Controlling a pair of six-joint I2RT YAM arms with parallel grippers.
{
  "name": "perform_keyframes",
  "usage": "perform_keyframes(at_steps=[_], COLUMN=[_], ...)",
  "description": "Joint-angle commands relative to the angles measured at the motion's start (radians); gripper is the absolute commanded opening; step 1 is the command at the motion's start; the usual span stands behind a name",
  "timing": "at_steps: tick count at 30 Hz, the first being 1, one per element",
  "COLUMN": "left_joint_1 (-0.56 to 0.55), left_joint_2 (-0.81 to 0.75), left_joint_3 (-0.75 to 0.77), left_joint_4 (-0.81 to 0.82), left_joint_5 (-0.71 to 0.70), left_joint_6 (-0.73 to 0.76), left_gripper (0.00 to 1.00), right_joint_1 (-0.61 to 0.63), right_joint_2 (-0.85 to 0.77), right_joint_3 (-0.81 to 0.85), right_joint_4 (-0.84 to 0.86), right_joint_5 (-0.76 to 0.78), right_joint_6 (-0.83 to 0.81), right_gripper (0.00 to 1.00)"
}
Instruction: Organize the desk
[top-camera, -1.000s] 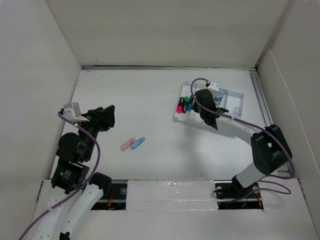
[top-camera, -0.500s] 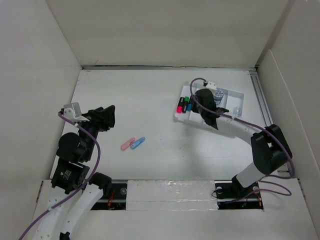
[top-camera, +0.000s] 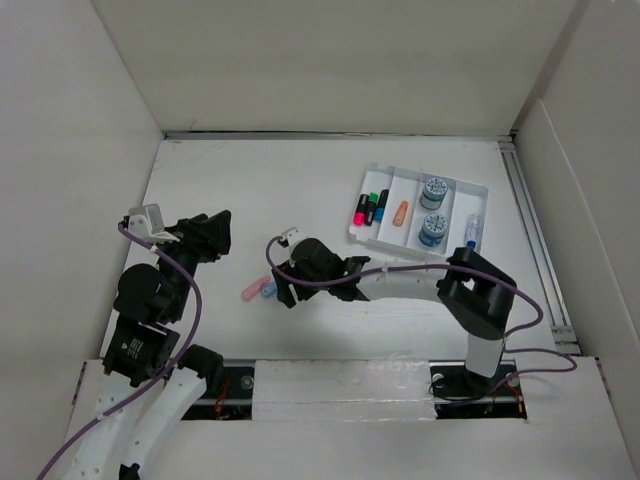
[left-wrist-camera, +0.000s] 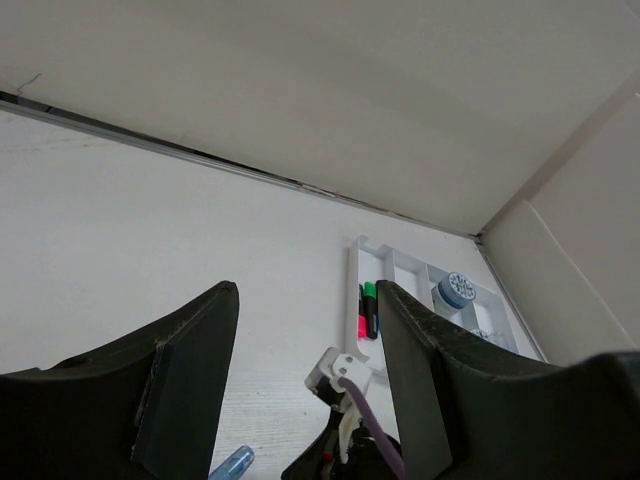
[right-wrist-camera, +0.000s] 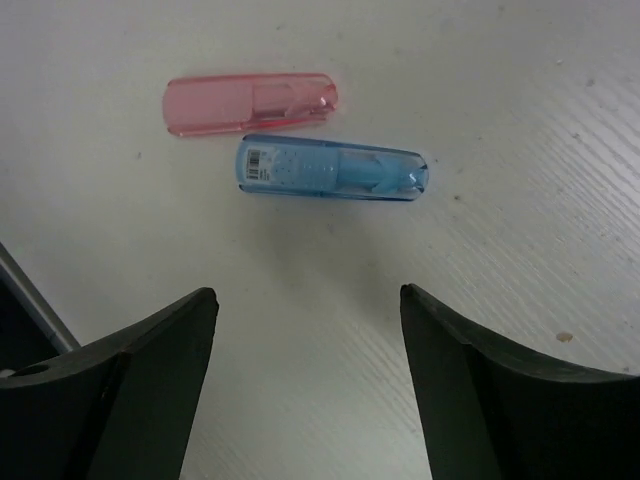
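While low over blue case (right-wrist-camera: 335, 170), well off desk (top-camera: 250, 180) edges, right claw (right-wrist-camera: 305, 300) agape, left claw (left-wrist-camera: 307, 290) agape.

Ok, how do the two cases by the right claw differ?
Colour: the pink case is rose, the blue case sky blue. The blue case bears a barcode label at one end; the pink case shows none. The blue case lies nearer the right claw than the pink case. Both are translucent, lying flat, side by side.

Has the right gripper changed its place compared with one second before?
Yes. The right gripper left the tray and went left and nearer, across the desk, to the blue case and pink case.
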Motion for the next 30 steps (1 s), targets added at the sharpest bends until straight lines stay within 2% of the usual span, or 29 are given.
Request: perform_keyframes(at_steps=[1,2,13,21,30], left_joint_1=[0.004,0.004,0.004,0.004,0.004], left_joint_2=[-0.002,-0.002,-0.016,-0.007,-0.005], left_joint_3=[0.017,0.018,0.017,0.018,0.018], left_joint_4=[0.042,0.042,0.042,0.039,0.036], left_joint_5=[0.009,0.007,0.015,0.01,0.013], left_joint_6=[0.014,0.014,0.014,0.013,0.014], left_gripper=[0.53,0.53,0.53,0.53,0.53], right_joint_1=[-0.008,0.002,0.045,0.074,0.094], right_joint_2=[0.051,0.064,0.201,0.276,0.314], right_joint_3=[0.096,0.108,0.246,0.348,0.397], right_joint_4=[-0.005,-0.012,-0.123,-0.177,-0.175], right_joint_5=[-0.061,-0.061,0.124,0.161,0.143], right_joint_6=[0.013,0.019,0.019,0.011,0.002], right_gripper=[0.81,0.83,0.84,0.85,0.97])
